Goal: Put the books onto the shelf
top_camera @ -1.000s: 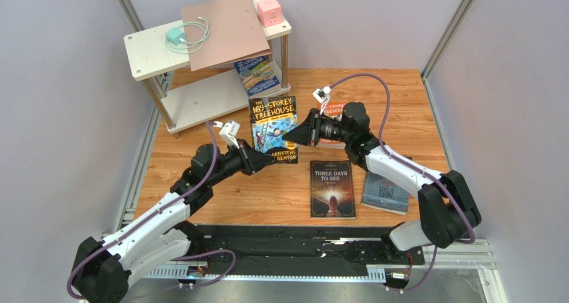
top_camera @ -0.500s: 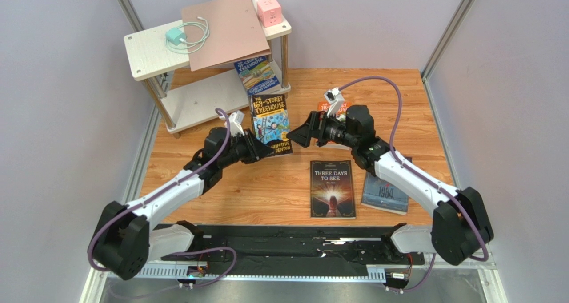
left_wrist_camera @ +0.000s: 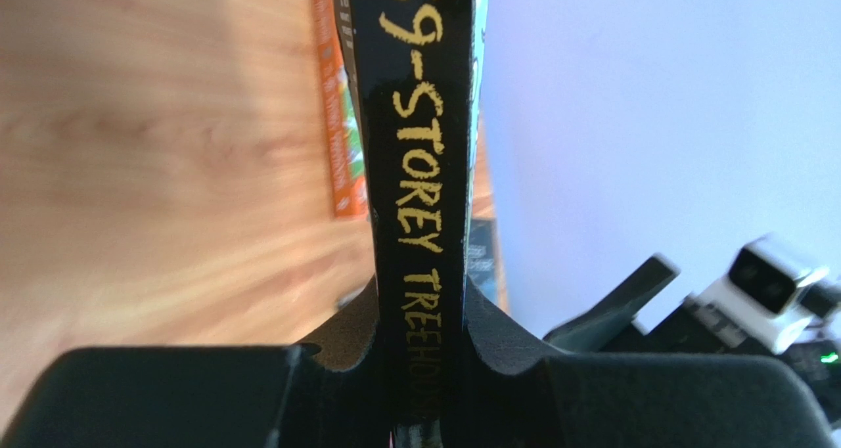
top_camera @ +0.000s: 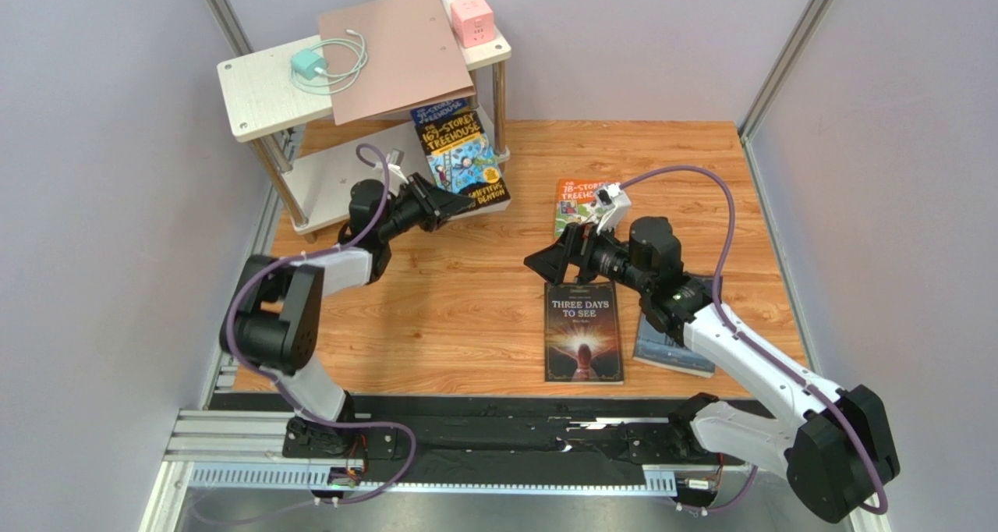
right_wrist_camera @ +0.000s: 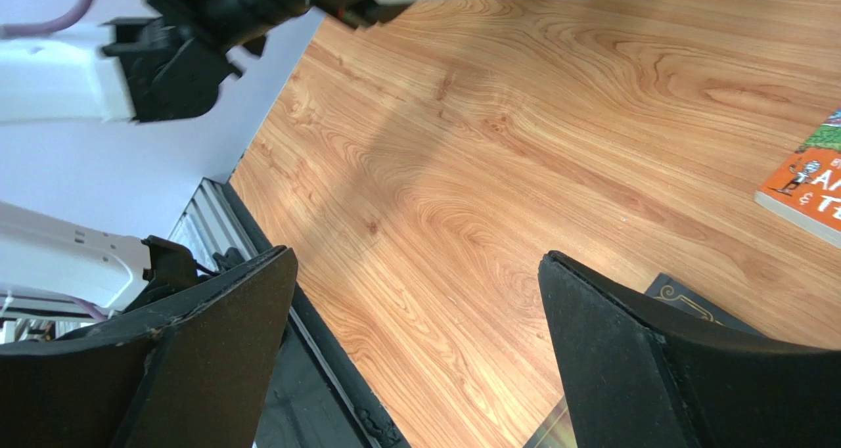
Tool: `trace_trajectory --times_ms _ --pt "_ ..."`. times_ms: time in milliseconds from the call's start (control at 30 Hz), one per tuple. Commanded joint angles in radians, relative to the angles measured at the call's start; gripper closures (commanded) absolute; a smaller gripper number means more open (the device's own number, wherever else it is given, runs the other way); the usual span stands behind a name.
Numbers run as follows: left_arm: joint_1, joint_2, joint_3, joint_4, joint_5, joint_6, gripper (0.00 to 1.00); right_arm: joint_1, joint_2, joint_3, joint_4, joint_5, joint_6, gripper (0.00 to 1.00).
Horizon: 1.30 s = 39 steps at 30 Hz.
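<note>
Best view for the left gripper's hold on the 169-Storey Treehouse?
Left wrist: the left gripper clamps the 169-Storey Treehouse book by its spine, close up. Top external shows the cover by the shelf, the grip tiny. Right wrist catches only a pale edge, probably its pages.

Five books (top_camera: 582, 331) (three Treehouse); one shelf (top_camera: 252, 93); one board (top_camera: 392, 46); one charger (top_camera: 309, 64); one pink cube (top_camera: 471, 17)

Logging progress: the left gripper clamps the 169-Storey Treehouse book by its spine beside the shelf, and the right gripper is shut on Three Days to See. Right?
Not quite: the right gripper is open and empty, as the right wrist view shows; Three Days to See lies on the table. The left gripper does clamp the 169-Storey Treehouse book by its spine beside the shelf.
</note>
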Motion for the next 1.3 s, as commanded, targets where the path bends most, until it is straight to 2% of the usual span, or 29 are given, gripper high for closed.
trace_trajectory --times_ms 0,67,100,167,267,367,400,500,633,833,1067,1267 --pt "0.037 0.223 0.138 0.576 0.157 -0.321 1.0 0.007 -0.044 0.003 -0.032 0.029 -0.045 0.0" --pt "0.044 0.352 0.214 0.695 0.157 -0.456 1.0 0.007 -0.058 0.0 -0.048 0.029 -0.057 0.0" --pt "0.046 0.384 0.243 0.741 0.157 -0.48 1.0 0.007 -0.06 0.0 -0.051 0.029 -0.062 0.0" --pt "0.052 0.437 0.311 0.727 0.157 -0.483 1.0 0.007 -0.07 0.0 -0.069 0.032 -0.077 0.0" --pt "0.063 0.441 0.368 0.633 0.151 -0.425 1.0 0.007 -0.078 -0.006 -0.089 0.041 -0.097 0.0" --pt "0.075 0.411 0.418 0.497 0.155 -0.345 1.0 0.007 -0.086 -0.016 -0.091 0.048 -0.106 0.0" --pt "0.078 0.406 0.434 0.405 0.163 -0.324 1.0 0.007 -0.083 -0.017 -0.091 0.049 -0.108 0.0" --pt "0.093 0.409 0.5 0.293 0.169 -0.284 1.0 0.005 -0.078 -0.02 -0.091 0.041 -0.109 0.0" --pt "0.116 0.446 0.579 0.222 0.177 -0.276 1.0 0.007 -0.066 -0.017 -0.091 0.04 -0.115 0.0" --pt "0.15 0.478 0.622 0.142 0.146 -0.233 1.0 0.007 -0.072 -0.014 -0.091 0.04 -0.126 0.0" --pt "0.156 0.547 0.744 -0.048 0.148 -0.158 1.0 0.007 -0.078 -0.02 -0.123 0.04 -0.126 0.0" --pt "0.156 0.584 0.871 -0.265 0.132 -0.046 0.86 0.007 -0.086 -0.02 -0.135 0.041 -0.132 0.0"
